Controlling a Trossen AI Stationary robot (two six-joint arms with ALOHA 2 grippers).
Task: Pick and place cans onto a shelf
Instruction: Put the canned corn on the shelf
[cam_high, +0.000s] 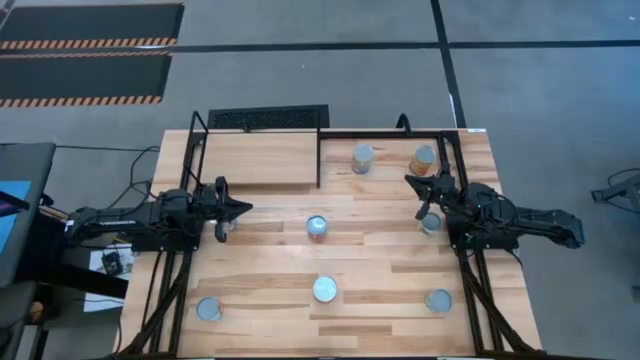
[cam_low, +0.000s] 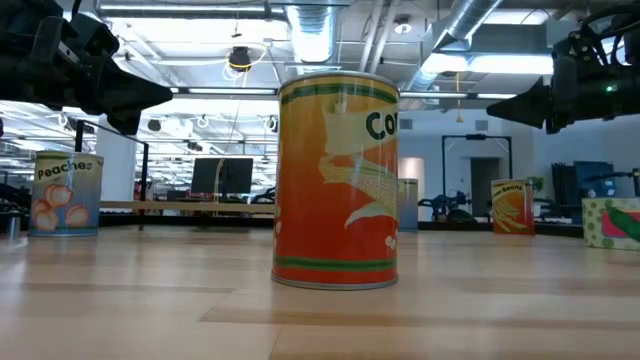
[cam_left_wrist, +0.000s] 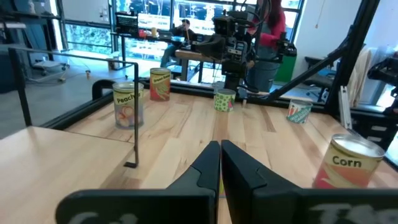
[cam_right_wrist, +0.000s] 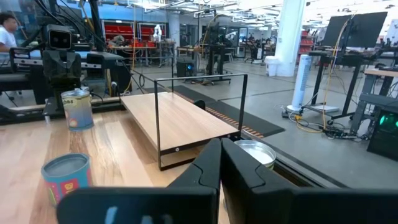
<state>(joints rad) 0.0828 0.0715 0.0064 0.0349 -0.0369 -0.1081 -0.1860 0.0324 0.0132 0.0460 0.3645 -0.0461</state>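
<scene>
Several small cans stand upright on the plank table. Two stand at the far right (cam_high: 362, 158) (cam_high: 424, 160), one in the middle (cam_high: 317, 227) and three near the front (cam_high: 325, 290) (cam_high: 208, 309) (cam_high: 438, 300). The shelf (cam_high: 260, 160), a light-wood board in thin black rods, stands at the far left. My left gripper (cam_high: 242, 208) is shut and empty above the table, in front of the shelf, beside a can (cam_high: 229, 226). My right gripper (cam_high: 412, 182) is shut and empty, near a can (cam_high: 430, 222) under its arm. A silver-lidded can (cam_right_wrist: 255, 152) shows just past its fingers.
In the low view a Corn can (cam_low: 338, 180) stands close, and a Peaches can (cam_low: 65, 193) at the left. The shelf's black posts (cam_left_wrist: 135, 115) rise from the board's corners. A can stands between the two grippers. A person (cam_left_wrist: 273, 25) stands in the room beyond.
</scene>
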